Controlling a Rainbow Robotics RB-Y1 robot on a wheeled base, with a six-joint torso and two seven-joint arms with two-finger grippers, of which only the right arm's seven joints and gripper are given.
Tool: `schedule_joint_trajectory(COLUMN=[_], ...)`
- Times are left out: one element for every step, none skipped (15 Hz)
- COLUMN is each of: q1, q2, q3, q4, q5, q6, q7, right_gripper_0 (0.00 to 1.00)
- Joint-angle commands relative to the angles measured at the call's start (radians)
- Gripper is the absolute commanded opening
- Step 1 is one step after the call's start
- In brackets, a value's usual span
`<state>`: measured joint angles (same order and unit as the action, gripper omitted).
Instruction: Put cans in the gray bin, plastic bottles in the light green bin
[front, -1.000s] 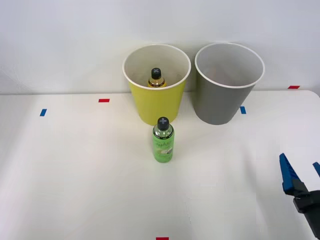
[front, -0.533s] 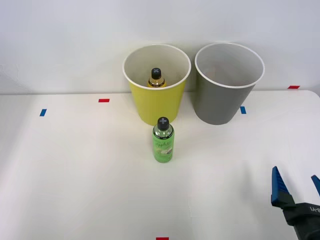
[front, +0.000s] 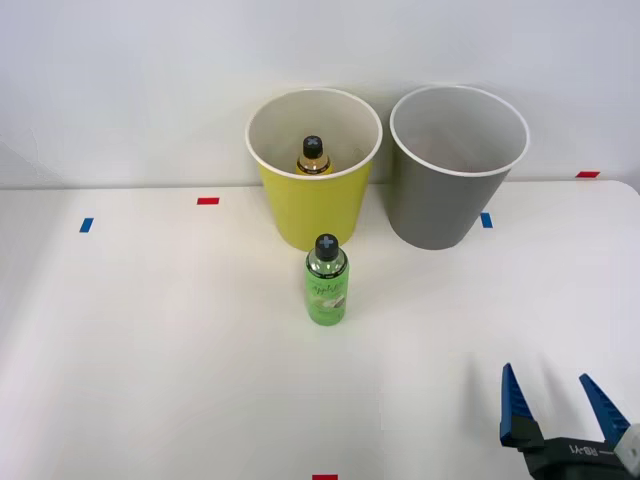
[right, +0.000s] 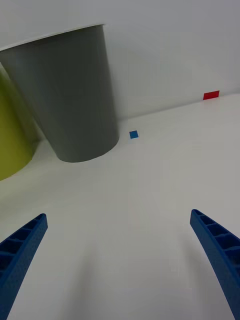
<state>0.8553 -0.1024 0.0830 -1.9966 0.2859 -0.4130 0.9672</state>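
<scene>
Amber bottle (front: 313, 156) sits in light green bin (front: 312, 215), so the empty, spread-open right tool (front: 560, 405) likely needs a reach w/ fingers astride the green bottle (front: 326, 279).

The right gripper (front: 562, 407) sits low over the table (front: 150, 350), near its front right corner, well apart from the gray bin (front: 450, 190). Its two blue ribbed fingers (right: 20, 250) are spread wide, holding nothing.
</scene>
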Motion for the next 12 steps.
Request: schedule_joint_trajectory(q1=[0.010,0.011,0.021,0.031,0.041,0.051,0.059,0.067,0.076,0.091,0.103,0.113], q2=[0.012,0.018,0.032,0.036,0.035,0.023,0.009,-0.003,-0.008,-0.011,-0.010,-0.008], q3=[0.017,0.020,0.021,0.024,0.024,0.024,0.024,0.024,0.026,0.032,0.040,0.044], q4=[0.058,0.059,0.059,0.058,0.059,0.058,0.058,0.058,0.058,0.058,0.058,0.059], q5=[0.033,0.061,0.090,0.090,0.088,0.088,0.085,0.081,0.082,0.085,0.085,0.085], q6=[-0.098,-0.110,-0.135,-0.158,-0.179,-0.205,-0.225,-0.245,-0.264,-0.279,-0.285,-0.290], q7=[0.019,0.022,0.027,0.030,0.033,0.036,0.041,0.051,0.062,0.073,0.082,0.091], right_gripper_0=[0.99,0.98,0.99,0.99,0.99,0.98,0.99,0.98,0.99,0.99,0.98,0.99])
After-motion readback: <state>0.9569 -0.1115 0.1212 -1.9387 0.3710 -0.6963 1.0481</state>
